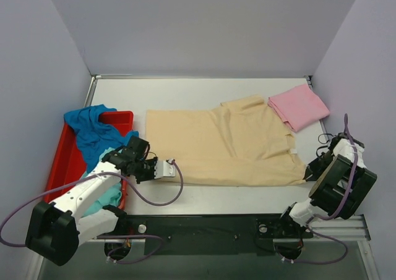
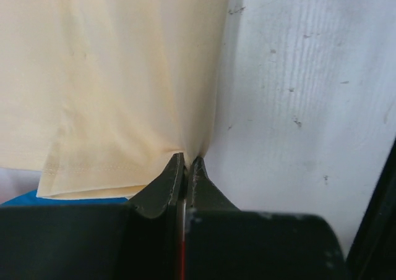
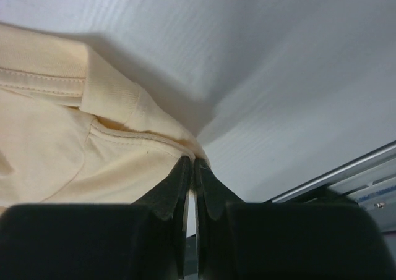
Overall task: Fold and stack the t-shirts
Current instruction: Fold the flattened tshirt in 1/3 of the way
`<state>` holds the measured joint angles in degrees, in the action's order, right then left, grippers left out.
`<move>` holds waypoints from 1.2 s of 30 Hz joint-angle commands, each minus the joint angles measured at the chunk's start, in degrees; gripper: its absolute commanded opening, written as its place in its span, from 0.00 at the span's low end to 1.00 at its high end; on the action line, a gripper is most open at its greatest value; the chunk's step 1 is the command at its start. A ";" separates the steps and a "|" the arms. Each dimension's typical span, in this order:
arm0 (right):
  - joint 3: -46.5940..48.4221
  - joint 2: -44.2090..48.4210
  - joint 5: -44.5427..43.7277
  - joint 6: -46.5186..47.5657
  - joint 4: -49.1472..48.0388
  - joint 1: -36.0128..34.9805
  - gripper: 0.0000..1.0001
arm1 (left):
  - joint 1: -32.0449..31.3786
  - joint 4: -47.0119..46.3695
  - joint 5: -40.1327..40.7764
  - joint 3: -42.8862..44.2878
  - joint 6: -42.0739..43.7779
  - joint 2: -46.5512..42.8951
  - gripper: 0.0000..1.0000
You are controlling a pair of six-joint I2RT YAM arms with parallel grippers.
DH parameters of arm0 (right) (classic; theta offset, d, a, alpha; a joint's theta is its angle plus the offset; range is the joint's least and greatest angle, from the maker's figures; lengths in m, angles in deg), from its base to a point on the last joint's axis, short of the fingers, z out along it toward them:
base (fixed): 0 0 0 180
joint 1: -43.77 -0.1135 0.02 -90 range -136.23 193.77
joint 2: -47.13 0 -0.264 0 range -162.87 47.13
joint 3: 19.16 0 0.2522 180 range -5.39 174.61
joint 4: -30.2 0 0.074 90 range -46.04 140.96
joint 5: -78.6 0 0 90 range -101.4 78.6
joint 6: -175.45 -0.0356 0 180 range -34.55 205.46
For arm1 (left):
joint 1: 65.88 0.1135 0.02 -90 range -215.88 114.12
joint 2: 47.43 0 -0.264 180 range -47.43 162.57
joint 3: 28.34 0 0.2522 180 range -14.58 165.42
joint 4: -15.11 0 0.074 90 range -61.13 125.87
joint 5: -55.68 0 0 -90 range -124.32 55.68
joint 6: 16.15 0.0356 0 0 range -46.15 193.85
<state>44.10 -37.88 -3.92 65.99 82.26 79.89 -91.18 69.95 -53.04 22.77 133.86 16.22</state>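
Observation:
The pale beige t-shirt lies spread flat across the middle of the table. My left gripper is shut on its near left corner, and the left wrist view shows the cloth pinched between the jaws at my left gripper. My right gripper is shut on its near right corner; the right wrist view shows the hem caught at my right gripper. A folded pink t-shirt lies at the back right. The bright blue t-shirt and the light teal t-shirt lie crumpled in the red tray.
The red tray stands at the left edge of the table, right beside my left arm. Grey walls close in the back and both sides. A metal rail runs along the table's near edge.

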 commanded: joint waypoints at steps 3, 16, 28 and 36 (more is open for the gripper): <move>-0.10 0.20 -1.25 -1.81 10.30 3.78 0.00 | -2.03 7.08 -4.57 -1.83 1.25 -5.38 0.00; 14.20 11.17 -1.85 -4.35 7.41 5.13 0.54 | -2.12 10.08 2.89 4.12 3.28 -3.02 0.82; 21.34 -3.02 -18.00 4.96 3.97 -46.82 0.56 | 1.04 1.56 -5.72 23.92 -21.32 8.84 0.85; 25.82 -18.69 -21.64 4.35 4.23 -50.80 0.57 | 4.56 -5.40 -3.25 19.70 -28.98 12.72 0.85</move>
<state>66.35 -53.00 -20.88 70.19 83.14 29.01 -87.27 68.66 -55.55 44.08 110.03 28.22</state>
